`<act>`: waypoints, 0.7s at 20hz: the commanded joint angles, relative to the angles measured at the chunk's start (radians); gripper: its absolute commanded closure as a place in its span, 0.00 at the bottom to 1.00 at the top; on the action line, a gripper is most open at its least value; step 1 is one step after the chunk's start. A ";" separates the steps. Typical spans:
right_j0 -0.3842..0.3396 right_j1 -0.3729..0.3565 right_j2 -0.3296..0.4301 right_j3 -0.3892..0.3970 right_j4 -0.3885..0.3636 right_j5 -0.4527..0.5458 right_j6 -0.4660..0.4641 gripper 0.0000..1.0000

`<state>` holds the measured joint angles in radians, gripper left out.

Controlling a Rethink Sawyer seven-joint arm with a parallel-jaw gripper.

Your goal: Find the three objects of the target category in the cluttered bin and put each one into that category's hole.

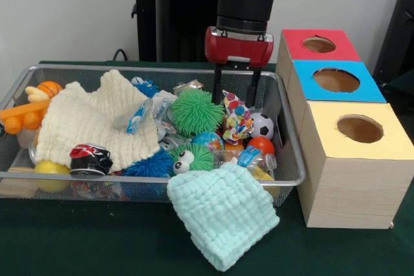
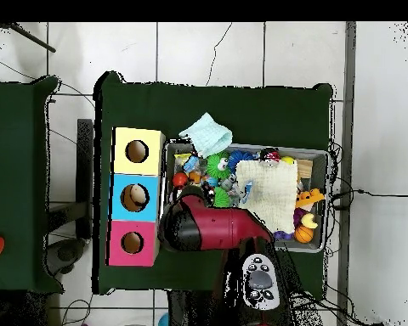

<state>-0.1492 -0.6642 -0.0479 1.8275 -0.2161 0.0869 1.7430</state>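
Note:
My gripper (image 1: 235, 103) hangs open over the right end of the wire bin (image 1: 292, 159), its black fingers (image 1: 217, 85) straddling empty air just above a multicoloured spotted toy (image 1: 237, 121). Left of it sits a green spiky ball (image 1: 196, 111). To its right are a small football (image 1: 262, 125) and an orange ball (image 1: 261, 145). A globe ball (image 1: 207, 140), a blue spiky ball (image 1: 150, 165) and a green toy with eyes (image 1: 189, 158) lie nearer the front. Three boxes with holes stand beside the bin: red (image 1: 319, 44), blue (image 1: 336, 80) and yellow (image 1: 359, 128). In the overhead view the arm (image 2: 216, 227) hides the gripper.
A cream cloth (image 1: 97, 121) covers the bin's left half. A mint cloth (image 1: 222, 214) drapes over the front rim onto the table. A crushed can (image 1: 90, 159), a yellow ball (image 1: 52, 172), an orange toy (image 1: 26, 116) and a plastic bottle (image 1: 249, 159) also lie in the bin.

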 commanded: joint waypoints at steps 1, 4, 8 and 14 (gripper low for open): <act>-0.005 0.017 0.061 0.048 0.045 0.045 0.172 0.00; -0.006 0.022 0.061 0.055 0.045 0.036 0.168 0.00; -0.006 0.020 0.061 0.053 0.042 0.042 0.161 0.00; -0.006 0.021 0.061 0.056 0.035 0.029 0.159 0.00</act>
<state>-0.1483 -0.6627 -0.0479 1.8388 -0.2112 0.0869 1.7430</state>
